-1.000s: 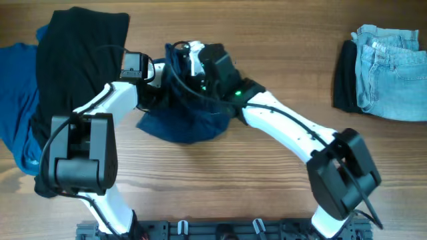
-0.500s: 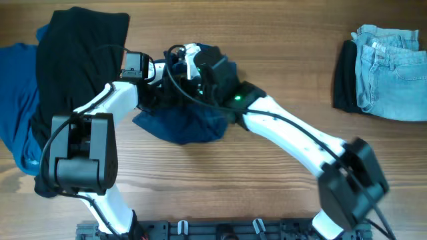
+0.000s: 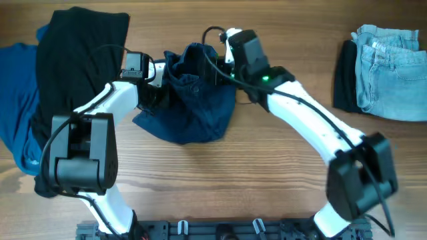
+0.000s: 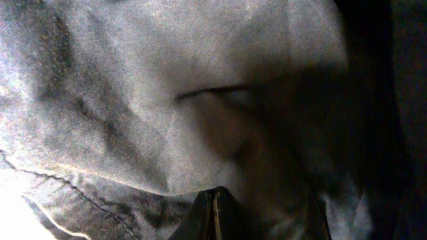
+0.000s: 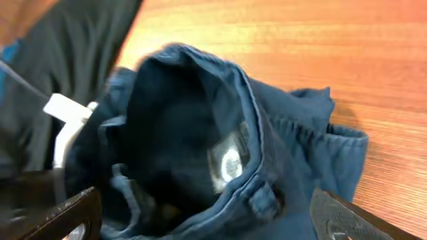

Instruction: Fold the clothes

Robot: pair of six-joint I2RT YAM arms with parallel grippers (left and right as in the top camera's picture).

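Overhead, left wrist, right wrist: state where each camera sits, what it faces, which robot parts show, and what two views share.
Overhead: above the table, facing down; both arms, left gripper and right gripper at the shorts.
Left wrist: on the left arm, close against cloth; shut fingertips at bottom edge.
Right wrist: on the right arm, facing the shorts' waistband; spread fingers in lower corners.
Shared: overhead and right wrist both show shorts and table.
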